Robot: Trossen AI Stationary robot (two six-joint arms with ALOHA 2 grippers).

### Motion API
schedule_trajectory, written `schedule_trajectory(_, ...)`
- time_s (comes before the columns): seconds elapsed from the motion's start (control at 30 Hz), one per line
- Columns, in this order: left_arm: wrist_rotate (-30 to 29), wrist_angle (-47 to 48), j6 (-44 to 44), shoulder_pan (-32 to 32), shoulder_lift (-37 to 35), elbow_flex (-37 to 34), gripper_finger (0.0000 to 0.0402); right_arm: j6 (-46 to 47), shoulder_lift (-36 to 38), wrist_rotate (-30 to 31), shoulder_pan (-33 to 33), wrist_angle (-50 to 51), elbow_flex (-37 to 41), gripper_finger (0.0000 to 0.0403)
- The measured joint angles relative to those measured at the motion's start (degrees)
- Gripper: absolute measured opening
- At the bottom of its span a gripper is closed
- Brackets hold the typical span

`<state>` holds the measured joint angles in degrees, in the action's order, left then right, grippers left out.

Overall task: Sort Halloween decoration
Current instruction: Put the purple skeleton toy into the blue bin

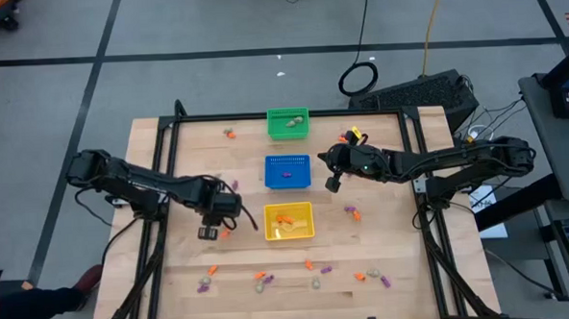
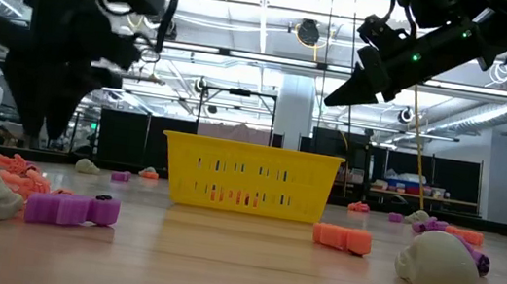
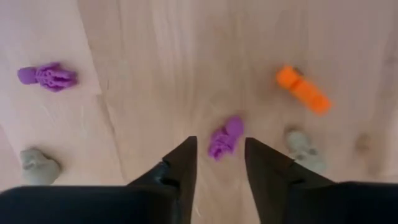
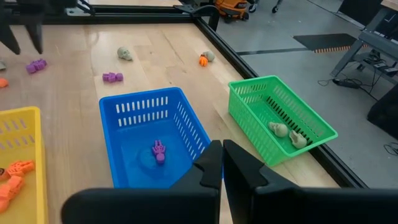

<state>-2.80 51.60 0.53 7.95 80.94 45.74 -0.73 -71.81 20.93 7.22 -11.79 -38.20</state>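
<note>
My left gripper (image 3: pixel 219 163) is open and points down above the table, left of the yellow basket (image 1: pixel 289 235). A small purple trinket (image 3: pixel 224 138) lies on the wood below the gap between its fingers. An orange trinket (image 3: pixel 303 89), a beige one (image 3: pixel 305 149) and another purple one (image 3: pixel 48 76) lie around it. My right gripper (image 4: pixel 222 155) is shut and hangs in the air beside the blue basket (image 4: pixel 186 118), which holds one purple trinket (image 4: pixel 159 151). The green basket (image 4: pixel 249 109) holds beige skulls (image 4: pixel 280 129). Orange trinkets (image 1: pixel 285 218) lie in the yellow basket.
The three baskets stand in a line down the table's middle, green (image 1: pixel 274 123) farthest, blue (image 1: pixel 287 183), then yellow. Several more trinkets (image 1: pixel 261 275) lie scattered along the near edge, and a few (image 1: pixel 351 212) lie right of the yellow basket and near the far corners (image 1: pixel 230 133).
</note>
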Motion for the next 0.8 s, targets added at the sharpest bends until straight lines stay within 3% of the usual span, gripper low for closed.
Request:
schedule_trajectory(0.17, 0.0, -3.1, 0.1, 0.1, 0.0, -3.2, 0.0156, 0.0, 0.0, 0.0, 0.0, 0.0, 0.0, 0.0000)
schedule_trajectory(0.53, 2.0, -7.8, 0.1, 0.1, 4.1, -5.2, 0.0156, 0.0, 0.0, 0.0, 0.0, 0.0, 0.0, 0.0000)
schedule_trajectory(0.8, 1.9, -8.0, -1.4, 0.1, 7.5, -4.8, 0.0102, 0.0, 0.0, 0.0, 0.0, 0.0, 0.0, 0.0000)
